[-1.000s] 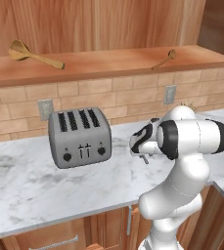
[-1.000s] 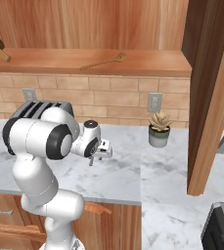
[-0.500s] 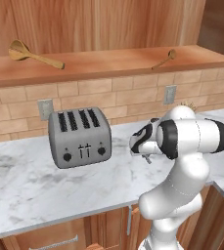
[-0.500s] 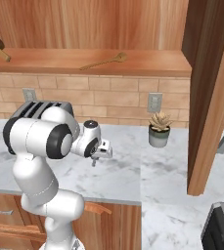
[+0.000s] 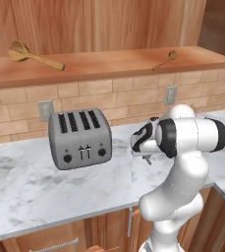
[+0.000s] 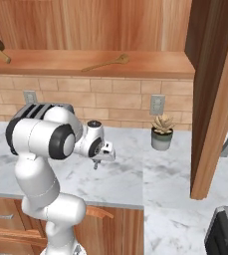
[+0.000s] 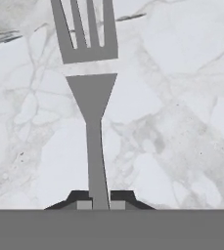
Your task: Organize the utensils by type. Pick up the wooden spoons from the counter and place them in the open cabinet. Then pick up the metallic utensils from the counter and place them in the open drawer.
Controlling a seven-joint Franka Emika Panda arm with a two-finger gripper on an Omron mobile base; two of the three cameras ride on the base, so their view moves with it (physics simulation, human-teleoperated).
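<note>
Clamped between my gripper's [image 7: 100,205] two dark tips is the handle of the silver-grey fork [image 7: 90,93]; the hand view shows the shaft running straight up from the jaws, tines pointing away, over the marble counter [image 7: 182,122]. From the left base view I see the gripper [image 5: 146,156] tucked close in front of the arm's elbow, above the countertop and to the right of the grey toaster [image 5: 80,139]. From the right base view it [image 6: 99,158] hangs over the counter, well apart from the small potted succulent [image 6: 163,133].

Both wooden spoons already lie on the cabinet shelf: one [image 5: 33,55] at the far left, the other [image 5: 164,60] toward the right. So I judge the wooden half done and the fork is the first metallic piece on its way. I cannot spot the coppery spoon or the open drawer from here.

The grip is partway along the handle, so the long fork can swing or slip if I move sharply. I would keep the wrist steady, carry it slowly, keep the tines clear of the counter edge and cabinet fronts, and lower it close to the drawer floor before letting go, so it lands flat inside the low walls.
</note>
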